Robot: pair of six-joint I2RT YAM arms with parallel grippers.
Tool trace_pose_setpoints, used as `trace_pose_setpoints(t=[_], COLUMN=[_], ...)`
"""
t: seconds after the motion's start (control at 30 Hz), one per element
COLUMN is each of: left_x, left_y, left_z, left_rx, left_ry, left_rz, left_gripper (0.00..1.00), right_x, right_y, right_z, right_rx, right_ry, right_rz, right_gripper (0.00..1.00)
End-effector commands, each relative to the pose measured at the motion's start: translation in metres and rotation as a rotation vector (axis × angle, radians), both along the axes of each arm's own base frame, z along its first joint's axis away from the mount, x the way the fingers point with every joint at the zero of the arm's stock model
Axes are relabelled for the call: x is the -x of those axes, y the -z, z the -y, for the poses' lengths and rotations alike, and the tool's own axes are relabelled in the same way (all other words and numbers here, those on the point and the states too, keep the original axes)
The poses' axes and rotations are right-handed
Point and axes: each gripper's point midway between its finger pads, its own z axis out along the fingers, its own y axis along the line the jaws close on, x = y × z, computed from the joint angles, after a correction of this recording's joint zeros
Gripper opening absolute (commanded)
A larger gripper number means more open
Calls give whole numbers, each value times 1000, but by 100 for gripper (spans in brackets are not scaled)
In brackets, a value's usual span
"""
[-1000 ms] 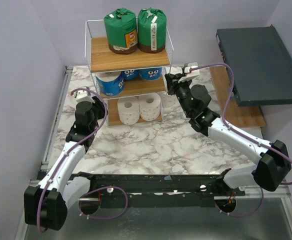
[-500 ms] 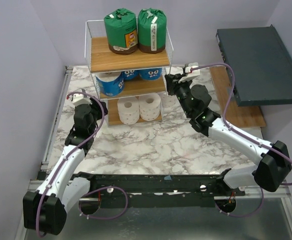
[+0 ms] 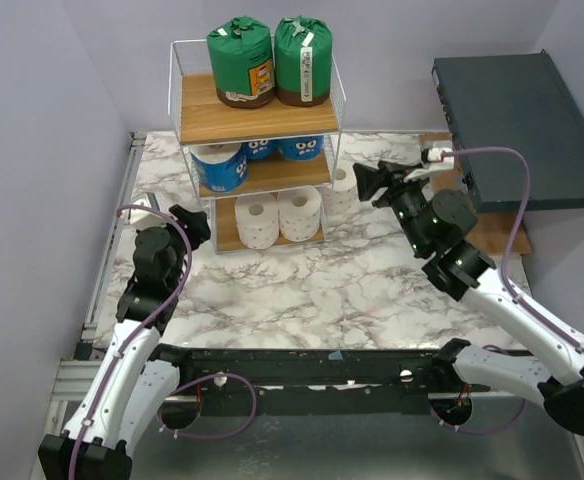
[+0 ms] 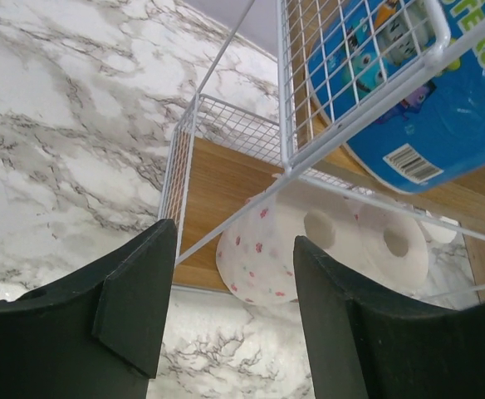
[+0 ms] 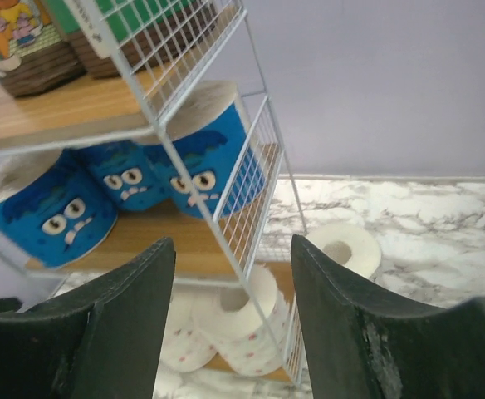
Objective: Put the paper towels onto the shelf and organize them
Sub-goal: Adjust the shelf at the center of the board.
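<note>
The shelf (image 3: 257,118) stands at the back of the table. Two green paper towels (image 3: 240,62) sit on its top board, blue-printed ones (image 3: 219,165) on the middle board, and two white ones (image 3: 257,220) on the bottom board. One more white roll (image 3: 340,190) stands on the table just outside the shelf's right side. My left gripper (image 3: 194,222) hangs open and empty, left of the bottom tier and facing its white rolls (image 4: 267,249). Right of the shelf, my right gripper (image 3: 364,180) is open and empty, apart from the loose white roll (image 5: 346,249).
A dark grey flat box (image 3: 517,115) lies at the back right on a wooden board (image 3: 492,235). A metal rail (image 3: 112,240) runs along the table's left edge. Purple walls close in the left and back.
My right gripper opened and drew back to the right from the shelf's side; a white roll now shows there on the table. My left gripper opened wider and pulled back toward the near left.
</note>
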Motion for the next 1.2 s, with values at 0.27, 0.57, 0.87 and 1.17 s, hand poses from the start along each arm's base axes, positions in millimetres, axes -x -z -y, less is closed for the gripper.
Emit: trace_pose_setpoints(t=[0.27, 0.57, 0.87, 1.17], left_x=[38, 23, 4, -15], left_y=[54, 75, 81, 83], left_z=[14, 18, 22, 24], left_rx=[83, 86, 153, 92], left_ry=[63, 55, 3, -31], left_rz=[-103, -129, -117, -133], left_gripper=[61, 61, 58, 56], right_x=[76, 93, 76, 48], right_y=[158, 207, 239, 243], right_z=[-34, -86, -120, -131], right_rx=[-169, -100, -85, -25], right_ry=[-304, -340, -290, -179], right_rz=[-271, -289, -236, -142], right_gripper=[51, 48, 38, 33])
